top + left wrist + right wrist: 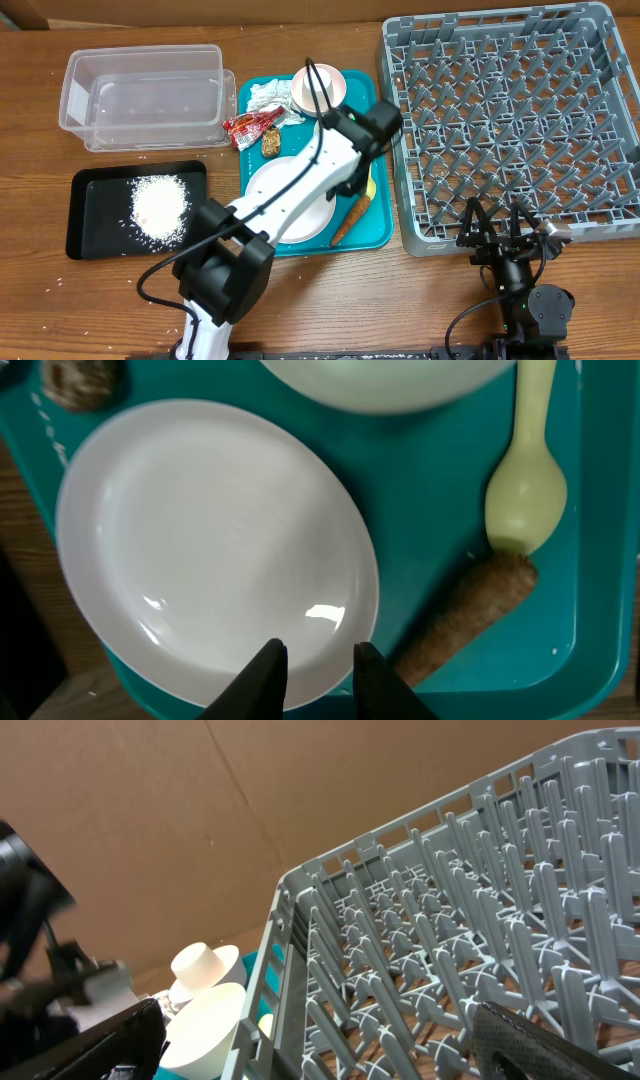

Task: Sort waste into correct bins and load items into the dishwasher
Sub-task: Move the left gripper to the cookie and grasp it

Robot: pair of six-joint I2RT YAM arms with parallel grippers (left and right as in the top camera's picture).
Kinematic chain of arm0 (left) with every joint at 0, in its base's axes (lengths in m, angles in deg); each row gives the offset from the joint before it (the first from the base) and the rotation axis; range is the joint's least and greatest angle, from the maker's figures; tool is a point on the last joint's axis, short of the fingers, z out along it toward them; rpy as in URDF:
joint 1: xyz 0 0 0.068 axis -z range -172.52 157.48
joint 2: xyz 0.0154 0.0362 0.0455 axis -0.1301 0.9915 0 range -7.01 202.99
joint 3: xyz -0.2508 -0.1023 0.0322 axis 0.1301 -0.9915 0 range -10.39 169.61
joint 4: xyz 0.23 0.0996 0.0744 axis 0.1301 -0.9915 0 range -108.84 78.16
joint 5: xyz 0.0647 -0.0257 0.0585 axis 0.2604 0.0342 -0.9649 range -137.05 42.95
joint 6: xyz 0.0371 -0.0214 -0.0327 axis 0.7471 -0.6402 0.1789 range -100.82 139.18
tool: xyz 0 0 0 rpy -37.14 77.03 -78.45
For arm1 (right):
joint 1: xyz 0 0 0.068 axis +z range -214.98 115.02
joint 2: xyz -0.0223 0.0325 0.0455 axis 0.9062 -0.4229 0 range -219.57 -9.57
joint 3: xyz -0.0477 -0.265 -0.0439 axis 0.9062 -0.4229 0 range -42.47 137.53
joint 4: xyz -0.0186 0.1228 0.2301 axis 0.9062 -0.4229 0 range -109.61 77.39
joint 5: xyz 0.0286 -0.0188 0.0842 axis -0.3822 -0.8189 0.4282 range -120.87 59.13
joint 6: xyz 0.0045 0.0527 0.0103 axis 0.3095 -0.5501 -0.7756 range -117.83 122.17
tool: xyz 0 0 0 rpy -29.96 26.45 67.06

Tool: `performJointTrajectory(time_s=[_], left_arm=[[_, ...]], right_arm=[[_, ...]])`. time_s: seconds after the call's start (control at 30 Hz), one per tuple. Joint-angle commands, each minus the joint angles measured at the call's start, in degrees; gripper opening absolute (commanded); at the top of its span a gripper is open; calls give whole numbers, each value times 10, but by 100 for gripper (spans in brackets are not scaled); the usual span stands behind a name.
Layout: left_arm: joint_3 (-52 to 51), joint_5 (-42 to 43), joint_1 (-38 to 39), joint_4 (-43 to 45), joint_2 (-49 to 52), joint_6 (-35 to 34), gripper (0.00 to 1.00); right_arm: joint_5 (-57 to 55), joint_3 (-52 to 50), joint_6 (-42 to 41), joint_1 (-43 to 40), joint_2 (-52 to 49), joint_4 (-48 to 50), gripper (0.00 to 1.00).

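My left gripper point(315, 665) hovers slightly open and empty over the near rim of the large white plate point(210, 540) on the teal tray point(560, 620). Beside it lie the yellow spoon point(527, 490) and the carrot point(470, 615); the white bowl point(390, 380) and brown lump point(85, 380) are farther off. Overhead, my left arm covers the bowl. The napkin point(268, 95), red wrapper point(250, 125), pink dish point(335, 85) and cup point(308, 92) sit at the tray's far end. My right gripper point(497, 225) is wide open and empty at the front edge of the grey dish rack point(515, 120).
The clear tub point(145, 95) stands at the back left. The black tray point(90, 215) in front of it holds a heap of rice point(158, 208). A few grains lie on the wooden table around it.
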Motion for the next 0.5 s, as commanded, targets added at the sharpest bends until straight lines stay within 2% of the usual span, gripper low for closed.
performJointTrajectory(time_s=[0.0, 0.07, 0.1, 0.13, 0.27, 0.37, 0.47], left_arm=[[66, 0, -44, -23, 2, 1, 33], [79, 9, -63, -27, 2, 1, 67], [83, 15, -78, -26, 2, 1, 96], [83, 16, -88, -23, 2, 1, 100], [83, 20, -122, -22, 2, 1, 100], [93, 47, -143, -24, 1, 9, 94], [101, 47, -153, 3, 1, 31, 93]], right_arm=[[-3, -6, -1, 0, 4, 3, 100], [-3, -6, -1, 0, 4, 3, 100], [-3, -6, -1, 1, 4, 3, 100], [-3, -6, -1, 1, 4, 3, 100], [-3, -6, -1, 0, 4, 3, 100], [-3, -6, -1, 1, 4, 3, 100], [-3, -6, -1, 0, 4, 3, 100]])
